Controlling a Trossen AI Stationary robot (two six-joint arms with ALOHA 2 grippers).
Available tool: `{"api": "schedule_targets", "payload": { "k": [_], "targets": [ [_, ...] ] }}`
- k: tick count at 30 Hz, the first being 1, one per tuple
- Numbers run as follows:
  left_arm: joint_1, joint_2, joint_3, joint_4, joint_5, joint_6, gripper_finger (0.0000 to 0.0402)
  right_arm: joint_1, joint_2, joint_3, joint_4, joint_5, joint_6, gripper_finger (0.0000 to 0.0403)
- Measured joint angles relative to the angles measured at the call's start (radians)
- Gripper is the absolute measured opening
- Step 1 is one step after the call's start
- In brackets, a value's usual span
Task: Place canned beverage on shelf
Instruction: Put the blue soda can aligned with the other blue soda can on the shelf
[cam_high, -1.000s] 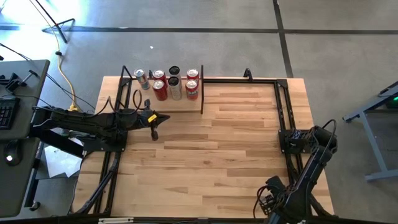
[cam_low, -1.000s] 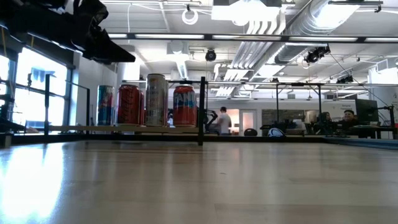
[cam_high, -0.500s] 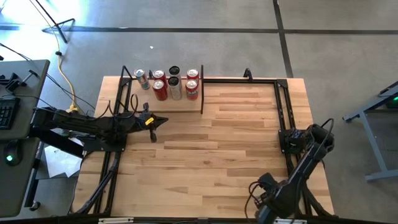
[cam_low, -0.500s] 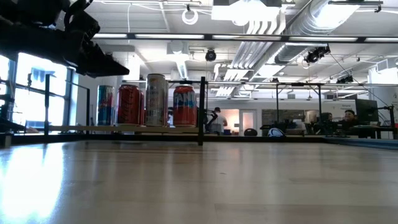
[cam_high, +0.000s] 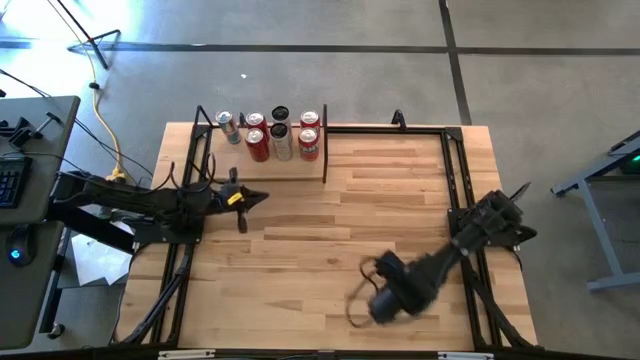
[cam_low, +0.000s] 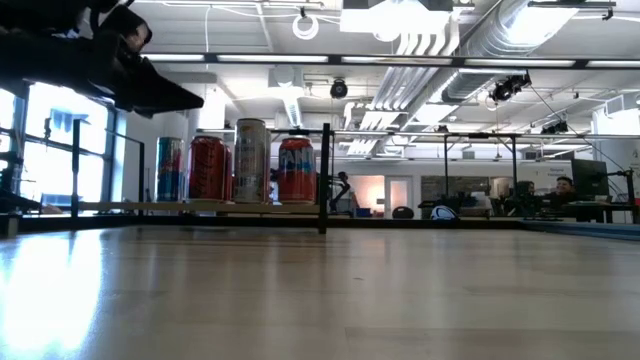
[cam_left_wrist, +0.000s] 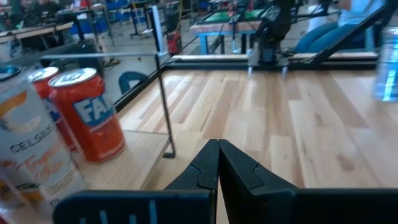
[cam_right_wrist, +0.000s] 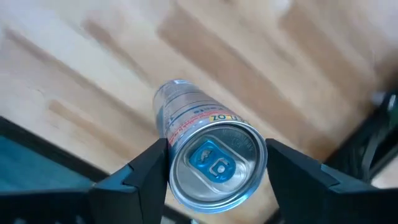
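Silver can (cam_right_wrist: 208, 155) sits between the fingers of the right gripper (cam_high: 385, 300), top end and blue pull-tab facing the wrist camera, body pointing away toward the tabletop (cam_high: 380, 200); the fingers flank it closely on both sides, so the read is clamped on the can. In the high view this gripper hangs over the table at about 5 o'clock from centre, blurred, and the can itself cannot be made out there. The shelf (cam_high: 290, 168) lies at about 11 o'clock from the right gripper, well apart, across most of the table. It already carries several cans (cam_high: 258, 146), standing upright in two rows between the black uprights. Key relation: the can's long axis runs along the gripper's approach line, nearly upright; whether it needs any tilting to vertical before it goes down on the board is not clear. Free space on the board is hard to judge. The left gripper (cam_high: 248, 197), fingers pressed together and empty, waits just beside the shelf at its 6 o'clock side, much nearer than the right; it may crowd the approach.
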Motion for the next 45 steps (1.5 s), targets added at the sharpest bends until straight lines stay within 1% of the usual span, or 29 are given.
{"api": "schedule_targets", "payload": {
  "k": [4, 8, 14, 18, 21, 27, 31, 34, 36, 40, 41, 43, 45],
  "targets": [
    [-0.044, -0.037, 0.000, -0.018, -0.026, 0.014, 0.0000, -0.124, 0.000, 0.045, -0.002, 0.054, -0.172, 0.0219],
    [-0.086, -0.075, 0.000, -0.063, -0.084, 0.018, 0.0000, -0.254, 0.000, 0.087, 0.053, 0.092, -0.369, 0.0219],
    [-0.141, -0.111, 0.000, -0.103, -0.150, 0.018, 0.0000, -0.429, -0.001, 0.119, 0.246, 0.160, -0.677, 0.0219],
    [-0.167, -0.120, 0.000, -0.105, -0.168, 0.025, 0.0000, -0.519, -0.002, 0.120, 0.383, 0.166, -0.813, 0.0219],
    [-0.178, -0.122, 0.000, -0.104, -0.169, 0.025, 0.0000, -0.562, 0.001, 0.120, 0.476, 0.165, -0.897, 0.0219],
    [-0.190, -0.122, 0.000, -0.102, -0.202, 0.025, 0.0000, -0.597, 0.038, 0.121, 0.593, 0.123, -0.979, 0.0219],
    [-0.193, -0.121, 0.000, -0.099, -0.203, 0.025, 0.0000, -0.605, 0.092, 0.169, 0.587, 0.114, -0.993, 0.0219],
    [-0.192, -0.121, 0.000, -0.099, -0.203, 0.022, 0.0000, -0.610, 0.154, 0.261, 0.566, 0.115, -1.030, 0.0219],
    [-0.192, -0.121, 0.000, -0.099, -0.203, 0.019, 0.0000, -0.617, 0.204, 0.350, 0.529, 0.118, -1.045, 0.0219],
    [-0.192, -0.121, 0.000, -0.100, -0.203, 0.019, 0.0000, -0.641, 0.332, 0.557, 0.376, 0.142, -1.050, 0.0219],
    [-0.192, -0.121, 0.000, -0.100, -0.203, 0.019, 0.0000, -0.648, 0.360, 0.583, 0.348, 0.146, -1.050, 0.0219],
    [-0.192, -0.121, 0.000, -0.100, -0.203, 0.018, 0.0000, -0.664, 0.364, 0.532, 0.389, 0.121, -1.046, 0.0219],
    [-0.192, -0.121, 0.000, -0.101, -0.203, 0.018, 0.0000, -0.680, 0.365, 0.501, 0.365, 0.083, -1.020, 0.0218]
  ]
}}
